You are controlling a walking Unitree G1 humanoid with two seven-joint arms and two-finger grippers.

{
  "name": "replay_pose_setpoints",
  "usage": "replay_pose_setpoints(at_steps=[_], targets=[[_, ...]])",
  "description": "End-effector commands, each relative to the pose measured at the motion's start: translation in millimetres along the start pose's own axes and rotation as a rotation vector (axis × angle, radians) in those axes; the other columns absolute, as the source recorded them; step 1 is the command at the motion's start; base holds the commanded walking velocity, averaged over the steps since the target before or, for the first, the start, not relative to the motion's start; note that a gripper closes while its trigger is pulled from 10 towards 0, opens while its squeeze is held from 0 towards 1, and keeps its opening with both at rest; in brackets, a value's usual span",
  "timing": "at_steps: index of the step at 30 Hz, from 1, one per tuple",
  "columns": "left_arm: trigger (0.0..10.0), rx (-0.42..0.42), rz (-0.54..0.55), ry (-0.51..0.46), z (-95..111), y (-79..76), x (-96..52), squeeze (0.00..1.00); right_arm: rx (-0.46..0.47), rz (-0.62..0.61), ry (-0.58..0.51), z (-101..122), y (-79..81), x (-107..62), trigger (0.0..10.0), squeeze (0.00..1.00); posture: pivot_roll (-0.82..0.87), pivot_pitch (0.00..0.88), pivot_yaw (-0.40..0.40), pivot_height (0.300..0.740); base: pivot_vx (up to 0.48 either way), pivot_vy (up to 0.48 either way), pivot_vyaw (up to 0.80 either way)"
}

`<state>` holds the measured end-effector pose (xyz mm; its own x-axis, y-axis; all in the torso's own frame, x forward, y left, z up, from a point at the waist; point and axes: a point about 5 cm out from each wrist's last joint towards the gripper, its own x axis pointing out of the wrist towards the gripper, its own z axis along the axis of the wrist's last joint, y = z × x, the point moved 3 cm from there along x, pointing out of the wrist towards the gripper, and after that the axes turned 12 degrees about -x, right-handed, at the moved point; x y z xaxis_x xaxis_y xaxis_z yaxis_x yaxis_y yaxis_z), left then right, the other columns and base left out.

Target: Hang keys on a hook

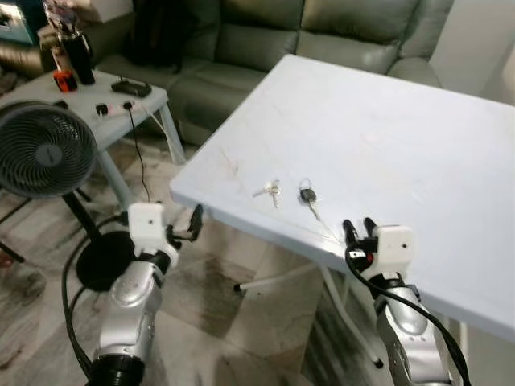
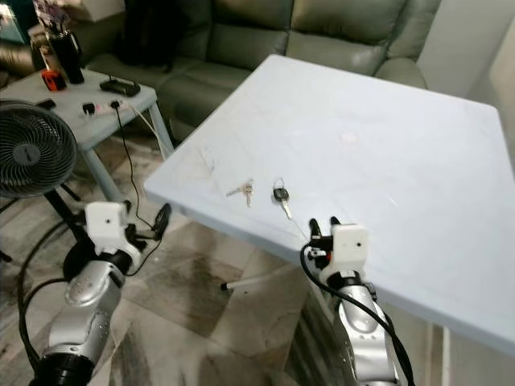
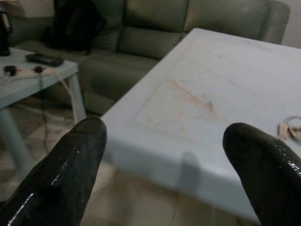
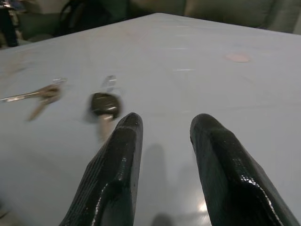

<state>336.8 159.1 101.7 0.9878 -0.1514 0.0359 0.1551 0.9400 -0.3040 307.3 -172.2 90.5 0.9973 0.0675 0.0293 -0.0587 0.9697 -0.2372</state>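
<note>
A black-headed key (image 1: 307, 195) and a small bunch of silver keys (image 1: 272, 191) lie side by side near the front edge of the pale blue table (image 1: 386, 137). My right gripper (image 1: 359, 228) hovers low over the table's front edge, just right of the black key (image 4: 104, 104), open with nothing between its fingers (image 4: 123, 150). My left gripper (image 1: 190, 225) is off the table's left corner, a little above its top, open and empty. The silver keys (image 3: 289, 129) appear at the margin of the left wrist view.
A black floor fan (image 1: 40, 149) stands at the left. Behind it, a low side table (image 1: 96, 112) carries a remote, a cable and a dark bottle. A grey-green sofa (image 1: 322, 32) runs along the back. White folding legs (image 1: 282, 277) show under the table.
</note>
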Motion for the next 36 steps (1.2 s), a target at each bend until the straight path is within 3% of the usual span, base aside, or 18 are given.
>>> replay_pose_setpoints(at_steps=[1, 3, 11, 12, 23, 36], targets=[[10.0, 0.006, -0.029, -0.001, 0.2, -10.4, 3.3, 0.0, -0.02, -0.021, 0.011, -3.7, -10.9, -3.1, 10.0, 0.0, 0.0, 0.063, -0.002, 0.74, 0.45, 0.0, 0.0], [10.0, 0.012, -0.023, -0.002, 0.3, -9.9, 3.5, 0.0, 0.04, -0.035, 0.013, -4.2, -12.4, -3.0, 10.0, 0.0, 0.0, 0.063, -0.002, 0.74, 0.45, 0.0, 0.0], [10.0, 0.012, -0.032, -0.008, -0.3, -12.0, 3.1, 0.0, 0.083, -0.01, 0.001, -3.2, -9.4, -2.3, 10.0, 0.0, 0.0, 0.054, -0.008, 0.74, 0.031, 0.0, 0.0], [10.0, 0.012, -0.03, -0.007, -0.4, -11.9, 3.2, 0.0, 0.089, -0.006, -0.002, -2.7, -9.0, -2.3, 10.0, 1.0, 0.0, 0.052, -0.009, 0.74, 0.0, 0.0, 0.0], [10.0, 0.009, -0.05, -0.023, 0.5, -16.9, 2.5, 0.0, 0.102, 0.028, -0.008, -3.6, -9.8, -2.4, 10.0, 1.0, 0.0, 0.062, -0.013, 0.74, 0.0, 0.0, 0.0], [10.0, 0.14, -0.182, -0.003, -8.5, -38.7, -1.6, 0.0, 0.003, 0.084, -0.037, 7.6, -21.4, 17.1, 10.0, 1.0, 0.0, 0.065, -0.025, 0.74, 0.0, 0.0, 0.0]])
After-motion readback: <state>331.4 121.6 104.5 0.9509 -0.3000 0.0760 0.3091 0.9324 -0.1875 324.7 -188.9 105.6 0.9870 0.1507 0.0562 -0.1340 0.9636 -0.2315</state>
